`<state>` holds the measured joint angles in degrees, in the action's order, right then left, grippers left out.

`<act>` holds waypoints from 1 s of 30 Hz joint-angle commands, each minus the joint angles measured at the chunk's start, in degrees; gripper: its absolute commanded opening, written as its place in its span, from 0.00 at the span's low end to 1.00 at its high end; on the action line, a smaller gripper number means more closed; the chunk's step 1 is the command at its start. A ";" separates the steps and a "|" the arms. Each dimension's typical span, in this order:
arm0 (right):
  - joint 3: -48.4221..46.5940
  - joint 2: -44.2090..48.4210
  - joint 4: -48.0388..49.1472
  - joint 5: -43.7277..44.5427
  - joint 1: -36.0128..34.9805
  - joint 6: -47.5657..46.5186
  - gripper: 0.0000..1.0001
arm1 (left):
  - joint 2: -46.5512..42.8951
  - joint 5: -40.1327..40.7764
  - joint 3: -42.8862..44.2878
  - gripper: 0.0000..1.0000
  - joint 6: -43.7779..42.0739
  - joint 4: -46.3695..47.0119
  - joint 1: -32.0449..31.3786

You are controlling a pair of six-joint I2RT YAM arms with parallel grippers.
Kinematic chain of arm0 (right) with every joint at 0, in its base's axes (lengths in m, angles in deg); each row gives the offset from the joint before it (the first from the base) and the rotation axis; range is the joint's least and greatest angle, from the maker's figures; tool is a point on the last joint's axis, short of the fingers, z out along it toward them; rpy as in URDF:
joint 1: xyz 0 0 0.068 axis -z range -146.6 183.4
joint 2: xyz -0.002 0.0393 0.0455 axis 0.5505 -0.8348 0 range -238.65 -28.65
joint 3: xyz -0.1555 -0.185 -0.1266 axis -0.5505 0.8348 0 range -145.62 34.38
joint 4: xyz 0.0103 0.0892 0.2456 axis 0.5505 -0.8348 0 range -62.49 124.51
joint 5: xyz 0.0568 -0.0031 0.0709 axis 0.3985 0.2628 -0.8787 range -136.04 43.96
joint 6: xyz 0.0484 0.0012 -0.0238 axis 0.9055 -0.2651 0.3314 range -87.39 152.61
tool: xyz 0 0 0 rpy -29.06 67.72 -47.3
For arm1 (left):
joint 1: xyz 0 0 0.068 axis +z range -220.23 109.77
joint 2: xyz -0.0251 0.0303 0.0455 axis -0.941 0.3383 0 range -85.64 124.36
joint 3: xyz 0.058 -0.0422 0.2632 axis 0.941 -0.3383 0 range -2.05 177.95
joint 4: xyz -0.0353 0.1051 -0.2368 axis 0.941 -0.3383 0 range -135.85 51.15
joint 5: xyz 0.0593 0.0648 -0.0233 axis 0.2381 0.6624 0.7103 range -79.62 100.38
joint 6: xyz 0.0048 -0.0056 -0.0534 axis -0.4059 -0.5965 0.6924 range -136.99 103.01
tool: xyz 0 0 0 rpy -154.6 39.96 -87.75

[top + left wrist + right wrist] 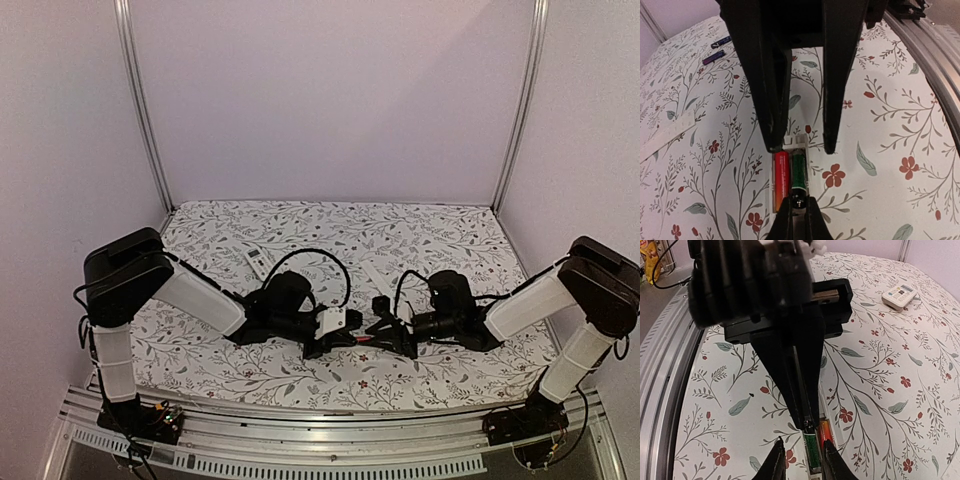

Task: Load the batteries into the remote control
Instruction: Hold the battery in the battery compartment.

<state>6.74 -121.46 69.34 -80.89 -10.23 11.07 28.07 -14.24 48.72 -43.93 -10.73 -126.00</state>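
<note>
- The bench (430, 230), covered in a floral cloth, is lying open across its whole far half. Walls are closing it in on three sides, metal posts (140, 110) are standing at the back corners, and a metal rail (330, 418) is running along the near edge.
- The left arm (200, 300) and right arm (530, 305) are reaching inward low over the cloth. They are meeting tip to tip in the near half, close to the rail, with free cloth lying beyond them.
- A spare remote (258, 262), white and buttons-up, is lying on the far-left side, well apart from the claws. A white strip (375, 272) is lying just beyond them.
- The remote control (796, 141) is lying flat between the two claws with its battery bay facing up and uncovered.
- The right claw (803, 445) is standing spread, with one fingertip on each side of the bay. I cannot tell whether the tips are touching the casing.
- The left claw (799, 202) is pressed almost together, its tips bearing on the dark end of the green battery (799, 172).
- The red-orange battery (781, 180) is lying in the bay, side by side with the green one and touching it.
- Two loose batteries (715, 57) are lying on open cloth, well apart from the bay.
</note>
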 commanded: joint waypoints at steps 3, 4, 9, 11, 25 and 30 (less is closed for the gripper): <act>-0.43 -5.66 5.37 2.04 -0.73 -5.32 0.23 | 2.42 0.74 -0.67 0.00 0.22 -4.12 -0.69; -0.55 -6.00 5.62 2.35 -0.87 -5.50 0.22 | 2.41 0.72 -0.60 0.00 0.30 -4.12 -0.73; -1.36 -7.91 6.10 2.92 -1.14 -5.82 0.21 | 2.49 0.74 -0.49 0.00 0.31 -4.21 -0.72; -1.65 -8.76 6.14 3.18 -1.41 -6.03 0.21 | 2.56 0.74 -0.43 0.00 0.33 -4.21 -0.74; -3.34 -11.53 6.22 2.59 -1.72 -6.16 0.13 | 2.62 0.63 -0.31 0.00 0.38 -4.39 -0.68; -3.04 -11.42 5.78 1.98 -1.77 -6.23 0.10 | 2.57 0.68 -0.31 0.00 0.40 -4.39 -0.65</act>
<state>3.96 -131.84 74.87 -78.64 -11.61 5.15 28.25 -14.35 48.74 -43.53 -10.47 -126.00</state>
